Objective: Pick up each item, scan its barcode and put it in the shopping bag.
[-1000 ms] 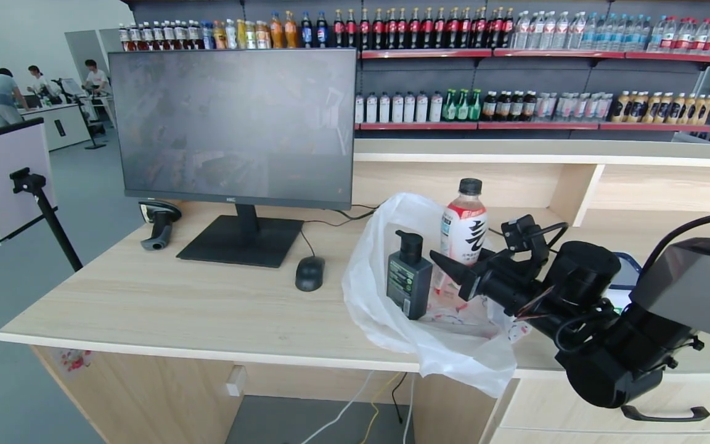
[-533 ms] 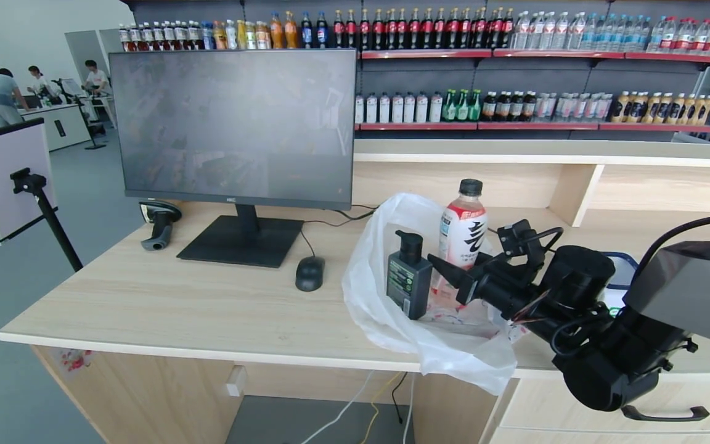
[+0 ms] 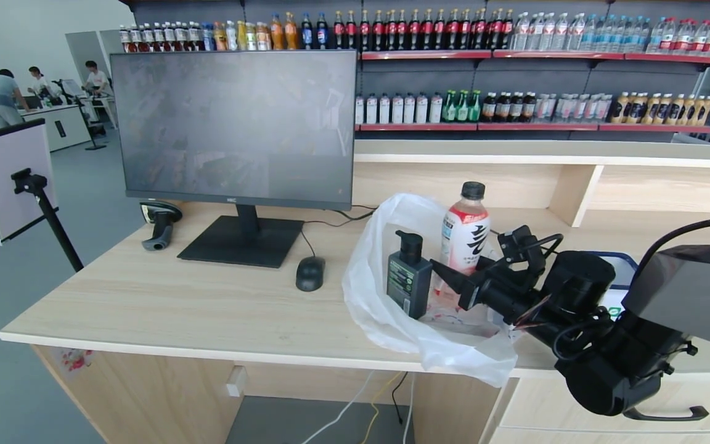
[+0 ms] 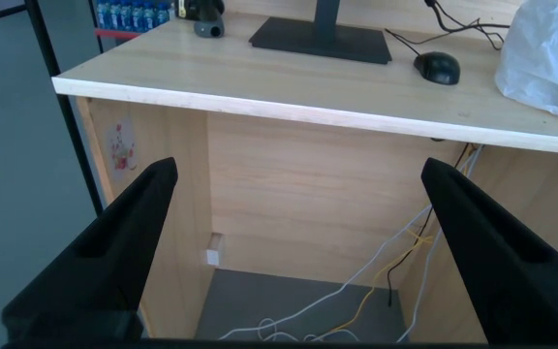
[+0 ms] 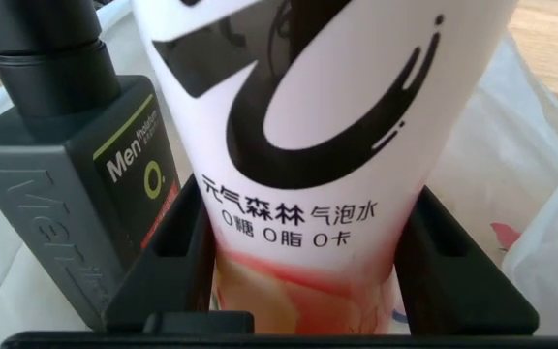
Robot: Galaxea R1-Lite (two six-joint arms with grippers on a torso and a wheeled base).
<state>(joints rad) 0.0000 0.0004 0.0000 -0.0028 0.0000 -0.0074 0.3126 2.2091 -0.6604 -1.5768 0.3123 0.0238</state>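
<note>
Wide wooden desk (image 3: 207, 308) across the lower half of the head view. Dark monitor (image 3: 232, 126) at upper left. White plastic bag (image 3: 379, 296) at centre right, slumped open on the desk, one corner hanging over the front edge.

Right gripper (image 3: 458, 274) at centre right, reaching in from the lower right and clamped on the lower part of a drink bottle (image 3: 466, 228), one finger on each side in the right wrist view. Drink bottle upright, long axis near vertical, cap tipped slightly to the right, base down inside the bag mouth. Contact with the bag floor not discernible.

Dark pump bottle (image 3: 408, 280) standing in the bag, just left of the drink bottle. Left gripper (image 4: 298, 174) spread wide, holding nothing, low before the desk front, well apart from the bag. Mouse (image 3: 310, 273) left of the bag. Scanner (image 3: 159, 225) at mid left beside the monitor.

Likely next: letting go, with the bag directly beneath and the right arm far nearer. Count: one bag, one drink bottle, one pump bottle, one scanner, two grippers.
</note>
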